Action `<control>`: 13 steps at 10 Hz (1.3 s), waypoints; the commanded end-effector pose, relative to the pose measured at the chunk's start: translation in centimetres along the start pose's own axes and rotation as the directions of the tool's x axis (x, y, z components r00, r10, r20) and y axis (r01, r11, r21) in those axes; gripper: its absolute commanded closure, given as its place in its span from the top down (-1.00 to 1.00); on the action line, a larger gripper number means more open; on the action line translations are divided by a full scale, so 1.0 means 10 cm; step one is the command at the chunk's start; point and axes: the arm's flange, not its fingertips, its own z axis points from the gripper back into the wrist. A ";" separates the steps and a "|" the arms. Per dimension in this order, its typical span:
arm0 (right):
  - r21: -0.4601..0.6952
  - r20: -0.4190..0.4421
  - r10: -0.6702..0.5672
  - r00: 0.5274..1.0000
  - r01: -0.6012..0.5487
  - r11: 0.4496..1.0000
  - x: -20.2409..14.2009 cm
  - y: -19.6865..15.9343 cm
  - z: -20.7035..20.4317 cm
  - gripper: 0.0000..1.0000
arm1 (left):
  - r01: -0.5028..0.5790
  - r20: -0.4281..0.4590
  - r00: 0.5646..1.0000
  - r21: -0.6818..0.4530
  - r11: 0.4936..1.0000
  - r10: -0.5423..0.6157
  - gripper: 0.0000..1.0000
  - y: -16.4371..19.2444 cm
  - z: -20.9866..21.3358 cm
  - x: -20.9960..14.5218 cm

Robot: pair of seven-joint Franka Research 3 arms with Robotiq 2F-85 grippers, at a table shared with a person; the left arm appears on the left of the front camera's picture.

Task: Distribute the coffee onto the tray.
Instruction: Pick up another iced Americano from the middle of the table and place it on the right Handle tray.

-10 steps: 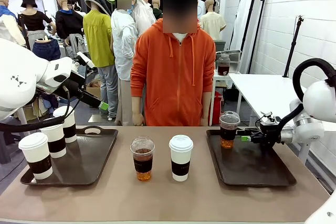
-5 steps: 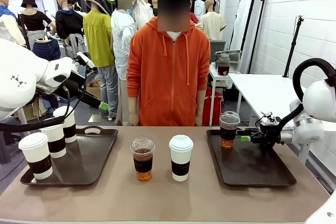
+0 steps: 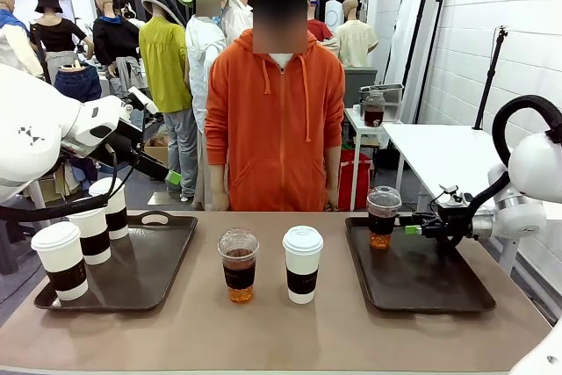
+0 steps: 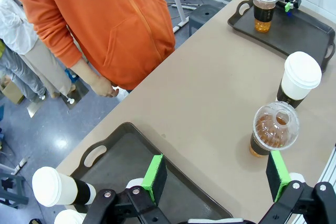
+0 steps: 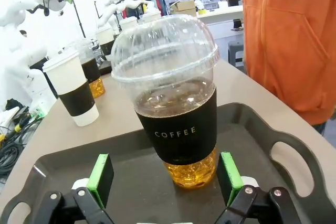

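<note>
Tabletop (image 3: 263,331) carries my work: right claw (image 3: 411,231) gapes wide, drawn back slightly from the dome cup (image 3: 383,217) standing free on the tray (image 3: 421,292) just ahead. That one's placed; two cups (image 3: 302,263) beyond still wait.

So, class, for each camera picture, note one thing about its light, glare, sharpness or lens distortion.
Front view: even room light, sharp throughout, only soft shadows on the table. Left wrist view: a bright glare patch on the blue floor. Right wrist view: the clear dome-lidded cup is sharp, its print readable, highlights on the dome; the far room is washed out.
</note>
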 end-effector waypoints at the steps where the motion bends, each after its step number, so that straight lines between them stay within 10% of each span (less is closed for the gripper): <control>1: -0.019 -0.008 0.000 1.000 0.000 1.000 0.08 0.29 0.08 1.00 | -0.005 0.005 1.000 -0.008 1.000 0.005 1.00 0.02 -0.01 -0.02; 13: 0.060 -0.049 0.131 0.990 -0.128 0.990 -0.03 1.34 -0.70 1.00 | -0.005 0.005 1.000 -0.008 1.000 0.005 1.00 0.02 -0.01 -0.02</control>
